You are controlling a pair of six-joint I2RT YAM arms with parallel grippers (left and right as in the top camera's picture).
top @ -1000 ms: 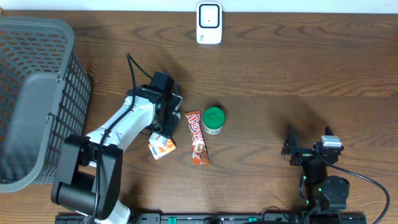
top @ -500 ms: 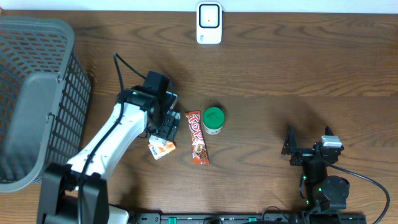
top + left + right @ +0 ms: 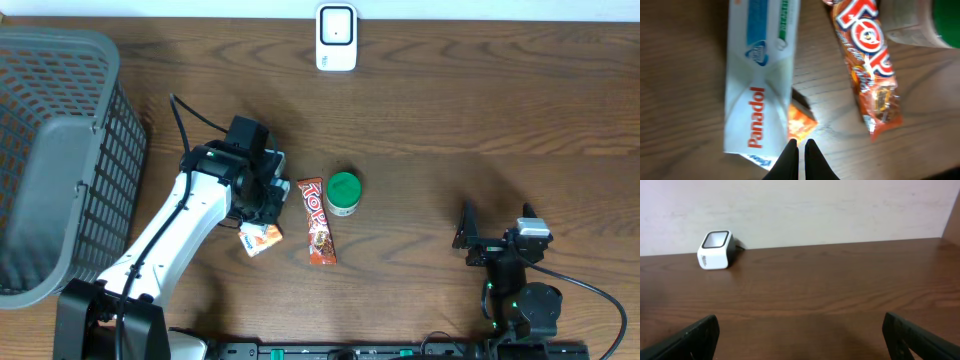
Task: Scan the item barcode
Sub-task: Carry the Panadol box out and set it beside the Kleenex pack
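A white and blue Panadol box (image 3: 760,85) with a separate orange pack partly under it lies flat on the table; in the overhead view the orange and white pack (image 3: 260,238) shows past my left gripper. My left gripper (image 3: 799,149) (image 3: 263,203) hovers over the box's lower edge, shut, with only a thin gap and bare table between its fingertips. An orange snack bar (image 3: 867,65) (image 3: 317,221) lies just right of the box. The white scanner (image 3: 336,37) (image 3: 715,249) stands at the table's far edge. My right gripper (image 3: 802,335) (image 3: 497,224) rests open near the front right.
A green-lidded tub (image 3: 343,193) stands beside the snack bar's top end. A large grey mesh basket (image 3: 60,160) takes up the left side of the table. The left arm's cable loops above its wrist.
My left gripper closed from about half open to shut, and the arm rose slightly. The Panadol box, snack bar and tub stay where they were. The right arm is still.
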